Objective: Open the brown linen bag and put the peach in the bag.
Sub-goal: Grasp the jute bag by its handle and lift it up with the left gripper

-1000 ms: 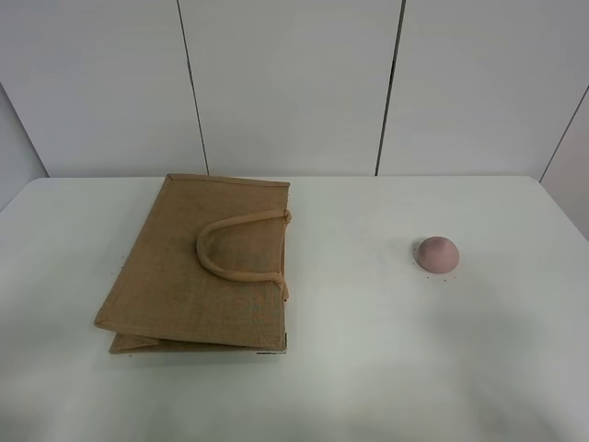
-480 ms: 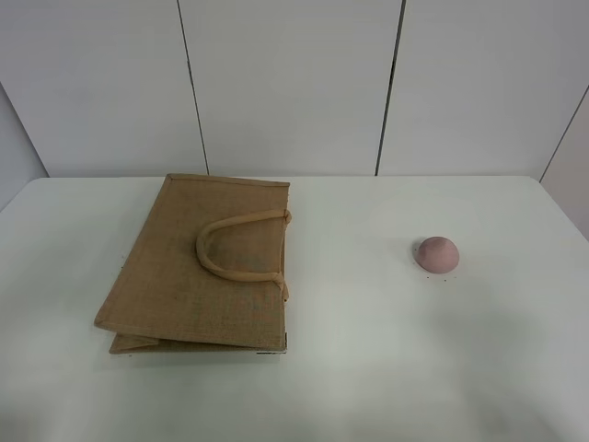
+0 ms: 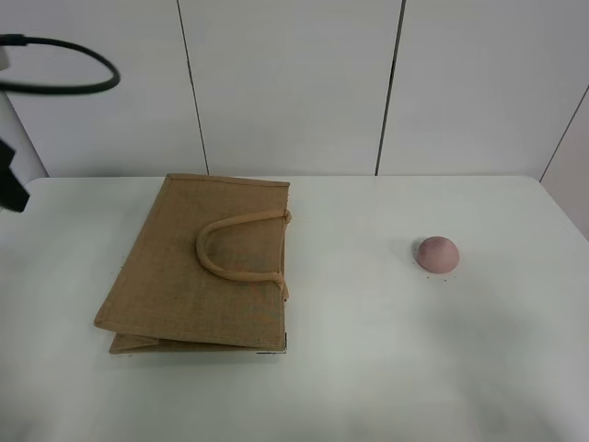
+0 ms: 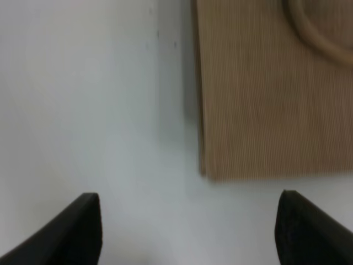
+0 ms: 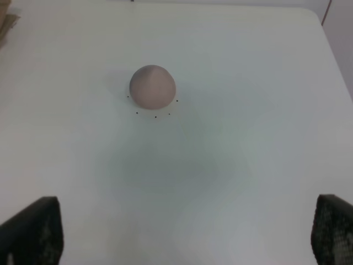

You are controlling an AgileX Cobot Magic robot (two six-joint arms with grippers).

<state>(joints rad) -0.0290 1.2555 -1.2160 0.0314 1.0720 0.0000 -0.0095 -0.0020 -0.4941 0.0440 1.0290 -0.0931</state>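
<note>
The brown linen bag (image 3: 202, 267) lies flat and folded shut on the left half of the white table, its beige loop handles (image 3: 237, 249) resting on top. The peach (image 3: 436, 253) sits alone on the table's right side, well apart from the bag. My left gripper (image 4: 187, 237) is open and empty above the table beside one edge of the bag (image 4: 265, 99). My right gripper (image 5: 185, 234) is open and empty, with the peach (image 5: 152, 87) ahead of it and untouched. Neither gripper's fingers show in the exterior view.
A dark part of the left arm (image 3: 11, 180) and its black cable (image 3: 64, 85) show at the exterior view's upper left. A white panelled wall (image 3: 294, 83) stands behind the table. The table's right edge (image 3: 563, 212) lies well away from the peach.
A part of the left arm and its cable have come into the exterior view at the upper left. The bag and the peach have not moved.
</note>
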